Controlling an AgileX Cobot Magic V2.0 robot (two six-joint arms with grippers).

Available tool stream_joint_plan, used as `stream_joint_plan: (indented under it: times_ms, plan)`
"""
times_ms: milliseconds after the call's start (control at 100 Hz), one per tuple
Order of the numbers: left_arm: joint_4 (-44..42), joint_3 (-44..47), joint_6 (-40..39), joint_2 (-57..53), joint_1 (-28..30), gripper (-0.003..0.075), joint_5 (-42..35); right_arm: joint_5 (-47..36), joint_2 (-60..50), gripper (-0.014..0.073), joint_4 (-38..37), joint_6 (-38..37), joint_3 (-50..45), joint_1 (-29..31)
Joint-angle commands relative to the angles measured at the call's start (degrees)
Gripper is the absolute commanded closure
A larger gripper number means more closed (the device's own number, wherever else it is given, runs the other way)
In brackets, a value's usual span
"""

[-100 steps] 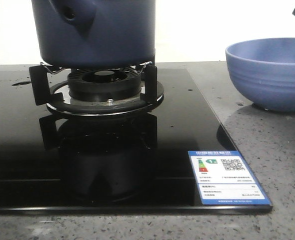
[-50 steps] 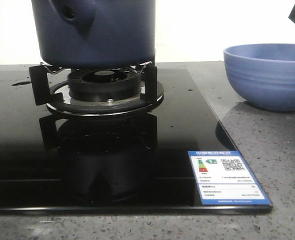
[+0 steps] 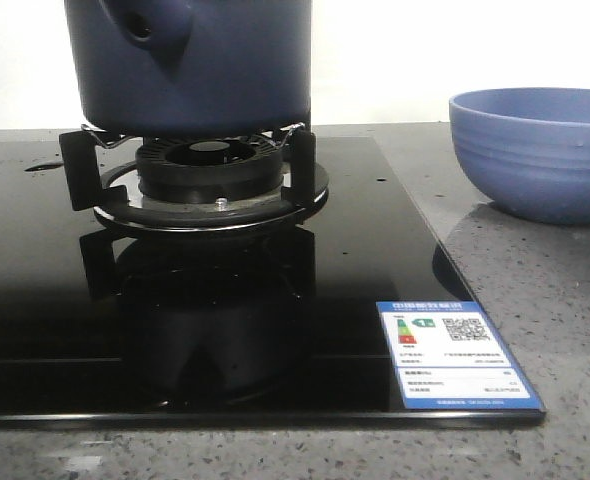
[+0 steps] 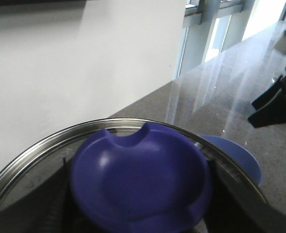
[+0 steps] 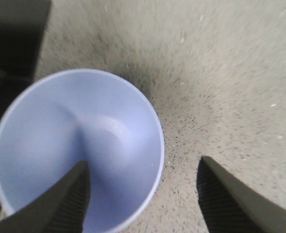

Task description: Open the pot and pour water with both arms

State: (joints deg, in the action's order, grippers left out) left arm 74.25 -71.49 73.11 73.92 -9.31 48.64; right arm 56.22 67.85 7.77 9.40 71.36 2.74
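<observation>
While the pot sits on the burner stand of the black glass cooktop, you get only its lower body and the hollow side stub in the front view; its top is cut off by the frame. You see the periwinkle bowl off to the right on the speckled grey counter, well apart from the pot. An energy label sticker lies at the cooktop's near right corner. In the left wrist view you're looking down on a blue knob with a notch in its rim, set in a metal-rimmed glass lid; the left gripper's fingers aren't clearly visible there, only dark shapes at either side of the knob, so you cannot tell if it's spread or clamped. The bowl's edge peeks past the lid, and a dark arm part shows beyond on the counter side. In the right wrist view the right gripper hangs over the bowl with fingers spread wide, one over the bowl's inside, the other over bare counter, pinching nothing. That view is blurred.
</observation>
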Motion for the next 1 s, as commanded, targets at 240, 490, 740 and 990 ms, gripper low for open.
stream_joint_plan:
  times_ms: [240,490,740,990]
  plan:
    - [6.6,-2.2,9.0,6.1,-3.3,0.0358,-1.6,-0.6,-13.2,0.0165,0.3,0.5,1.9,0.4]
    - [9.4,-2.2,12.6,10.0,-3.4,0.0358,-1.3,0.3,-14.8,0.0165,0.3,0.5,1.9,0.4]
    - [9.3,-2.2,15.5,10.7,-3.4,0.0358,-1.3,0.6,-14.8,0.0165,0.3,0.5,1.9,0.4]
    - [9.4,-2.2,15.5,11.4,-3.4,0.0358,-1.6,0.5,-14.8,0.0165,0.3,0.5,1.9,0.4]
